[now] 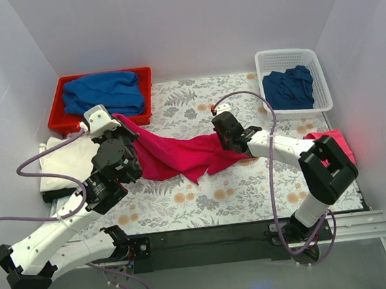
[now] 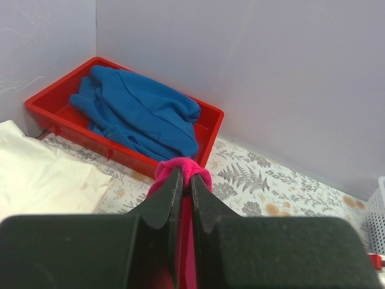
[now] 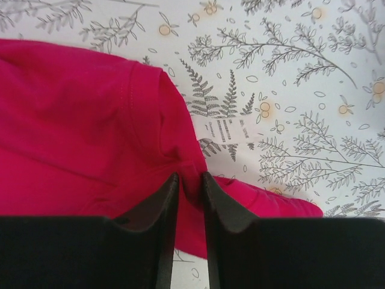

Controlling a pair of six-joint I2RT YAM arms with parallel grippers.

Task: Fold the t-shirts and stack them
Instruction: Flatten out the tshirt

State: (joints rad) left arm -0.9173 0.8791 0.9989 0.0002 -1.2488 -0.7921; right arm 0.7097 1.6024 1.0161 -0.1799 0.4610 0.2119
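The left claw [image 2: 186, 176] clamps a bunched edge of the crimson t-shirt [image 1: 174, 156]; the right claw [image 3: 189, 179] opens at its seam. It stretches mid-frame across the fern-printed counter [image 1: 219, 200], white walls [image 1: 181, 22] around. The top view shows the white basket [image 1: 283, 53], upper right.

Two robot arms: left arm [image 1: 58, 232] and right arm [image 1: 296, 149]. Two grippers: left gripper [image 2: 186, 176] and right gripper [image 3: 189, 180]. Two purple cables [image 1: 271, 178]. One crimson-pink t-shirt [image 1: 174, 156]. One cream shirt [image 1: 63, 164]. One pink shirt [image 1: 341, 140]. Two heaps of blue cloth: bright blue heap [image 1: 102, 92] and navy heap [image 1: 288, 87]; pieces per heap impossible to count. One red tray [image 1: 55, 120]. One white basket [image 1: 287, 55]. One floral table cover [image 1: 252, 186].
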